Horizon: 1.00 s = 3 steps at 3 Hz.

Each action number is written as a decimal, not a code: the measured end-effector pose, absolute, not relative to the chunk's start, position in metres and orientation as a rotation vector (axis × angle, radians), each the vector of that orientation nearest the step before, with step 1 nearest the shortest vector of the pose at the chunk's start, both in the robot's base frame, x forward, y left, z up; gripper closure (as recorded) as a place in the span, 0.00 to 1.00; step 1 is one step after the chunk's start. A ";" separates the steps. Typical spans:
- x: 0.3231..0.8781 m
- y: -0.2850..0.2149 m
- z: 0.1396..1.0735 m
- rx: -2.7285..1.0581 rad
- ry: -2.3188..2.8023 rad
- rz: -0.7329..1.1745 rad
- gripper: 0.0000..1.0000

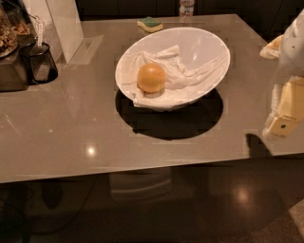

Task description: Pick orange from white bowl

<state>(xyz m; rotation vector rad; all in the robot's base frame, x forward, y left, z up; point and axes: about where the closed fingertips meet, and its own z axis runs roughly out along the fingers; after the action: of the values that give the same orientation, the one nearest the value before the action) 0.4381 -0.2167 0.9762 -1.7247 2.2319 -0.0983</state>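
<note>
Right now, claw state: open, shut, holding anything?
Claw: far right, apart from the round orange fruit lying in the glossy white bowl; open, holding nothing.

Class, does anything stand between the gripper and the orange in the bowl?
Only the bowl's right wall lies between the gripper, at the table's right edge, and the orange. The orange sits uncovered on the cloth, open from above.

Glossy grey-brown rectangular counter [71,123]. Large glossy white bowl [209,42] sits mid-counter, tilted. Yellow-and-green sponge [149,23] and clear plastic bottle [186,7] at the far edge, apart from the bowl. Black mesh cup [42,61] and clear acrylic sign stand [66,28] at left. Gripper [284,124] hangs over the counter's right edge, well apart from the bowl.
</note>
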 end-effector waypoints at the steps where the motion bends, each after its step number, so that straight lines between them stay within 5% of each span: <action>1: 0.438 -0.217 0.976 -1.725 2.231 -0.098 0.00; 3: 0.492 -0.166 0.994 -1.760 2.037 0.019 0.00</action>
<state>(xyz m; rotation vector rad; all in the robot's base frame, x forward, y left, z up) 0.4919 -0.1656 0.9942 -1.7600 2.0365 0.0189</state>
